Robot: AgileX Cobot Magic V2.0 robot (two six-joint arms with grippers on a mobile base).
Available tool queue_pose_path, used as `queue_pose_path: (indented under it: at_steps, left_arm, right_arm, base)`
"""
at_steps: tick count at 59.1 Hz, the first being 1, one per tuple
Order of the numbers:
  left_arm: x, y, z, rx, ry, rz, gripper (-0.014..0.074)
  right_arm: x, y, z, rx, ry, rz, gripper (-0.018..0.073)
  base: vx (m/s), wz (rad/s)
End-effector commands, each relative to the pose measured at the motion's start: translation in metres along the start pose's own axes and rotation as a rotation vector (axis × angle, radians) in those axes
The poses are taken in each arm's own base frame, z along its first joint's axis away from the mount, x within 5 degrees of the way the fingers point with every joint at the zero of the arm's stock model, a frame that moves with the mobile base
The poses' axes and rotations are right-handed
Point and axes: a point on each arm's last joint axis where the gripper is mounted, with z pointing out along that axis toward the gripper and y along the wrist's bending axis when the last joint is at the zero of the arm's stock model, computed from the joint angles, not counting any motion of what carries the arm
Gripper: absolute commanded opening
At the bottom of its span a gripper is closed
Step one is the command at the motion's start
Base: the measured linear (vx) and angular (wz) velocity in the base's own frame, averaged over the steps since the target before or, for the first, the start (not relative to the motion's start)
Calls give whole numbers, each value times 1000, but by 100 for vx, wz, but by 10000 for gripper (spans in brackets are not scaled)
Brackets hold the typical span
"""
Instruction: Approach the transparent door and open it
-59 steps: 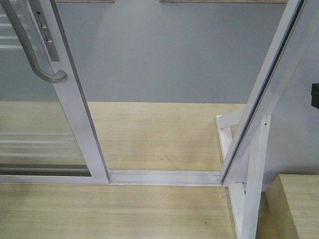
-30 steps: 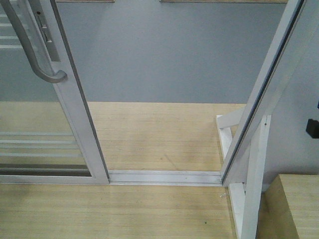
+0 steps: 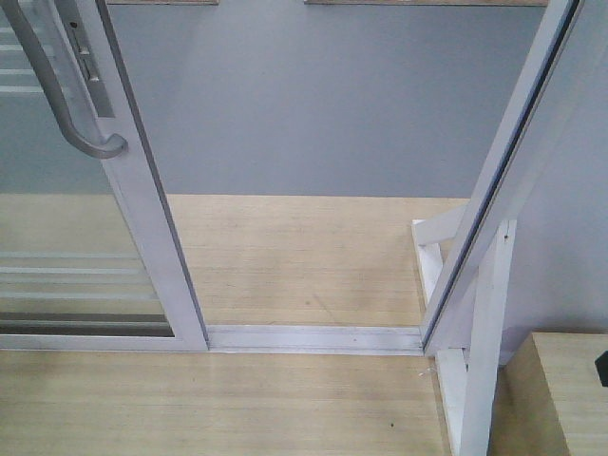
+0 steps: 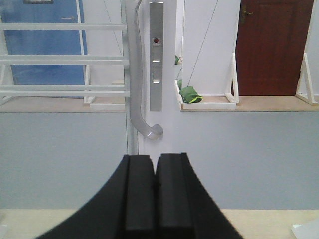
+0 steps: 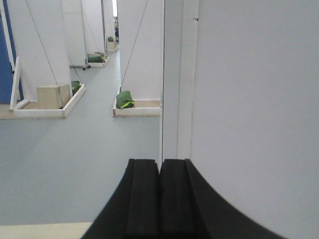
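The transparent door [image 3: 57, 228] stands at the left of the front view, with a glossy white stile [image 3: 142, 209] and a curved grey handle [image 3: 66, 104]. It is slid aside, leaving a gap up to the slanted post. In the left wrist view the handle [image 4: 142, 99] and the lock plate [image 4: 156, 55] are straight ahead, just above my left gripper [image 4: 155, 162]. That gripper is shut, empty and clear of the handle. My right gripper [image 5: 159, 164] is shut and empty, facing a white frame post [image 5: 179, 74]. A black bit of the right arm [image 3: 601, 369] shows at the front view's right edge.
A bare slanted white frame post [image 3: 503, 171] with a white brace [image 3: 484, 342] bounds the gap on the right. A metal floor track [image 3: 313, 337] runs between door and post. A wooden box [image 3: 565, 389] sits at the lower right. Grey floor lies beyond.
The black part at the right edge of the front view has dropped steadily from mid-height to near the wooden box. The door and handle have not moved.
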Motion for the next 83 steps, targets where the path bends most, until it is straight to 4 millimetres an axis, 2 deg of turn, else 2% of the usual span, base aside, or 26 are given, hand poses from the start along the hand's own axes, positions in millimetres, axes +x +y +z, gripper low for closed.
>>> queue_pose_path:
  at_steps: [1,16,83]
  left_arm:
    - [-2,0,-1,7,-76,-18,-6]
    - [-1,0,-1,7,-70,-18,-6]
    - [-1,0,-1,7,-70,-18,-6]
  right_arm:
    - [-1,1,-6,-10,-51,-18,-10]
    - [12,0,-15,-2,60,48,-9]
    - [13,1,-15,-7,66,72,-9]
  base:
    - [0,0]
    - [0,0]
    - [0,0]
